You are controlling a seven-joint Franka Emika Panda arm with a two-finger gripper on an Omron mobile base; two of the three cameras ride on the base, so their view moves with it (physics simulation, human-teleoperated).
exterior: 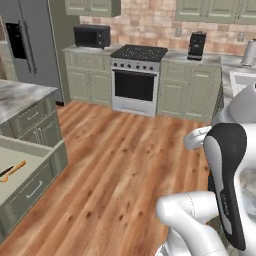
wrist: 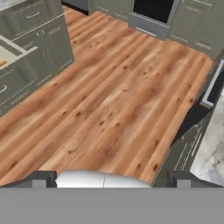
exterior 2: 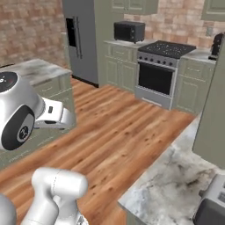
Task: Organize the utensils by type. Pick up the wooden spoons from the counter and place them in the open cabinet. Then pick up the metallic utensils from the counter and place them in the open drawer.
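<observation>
end effector (wrist: pixel 109 177): fingers apart, nothing held, over wooden plank floor (wrist: pixel 118 100) | open sage-green drawer (exterior: pixel 27 172): holds slim orange-tan wooden spoon (exterior: pixel 15 169)

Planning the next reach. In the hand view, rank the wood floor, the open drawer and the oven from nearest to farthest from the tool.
1. Wood floor, straight ahead of the tool.
2. Open drawer, at left.
3. Oven, top edge, across the room.

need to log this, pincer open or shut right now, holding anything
pincer: open, tips wide apart above the wooden floor, holding nothing.
</observation>
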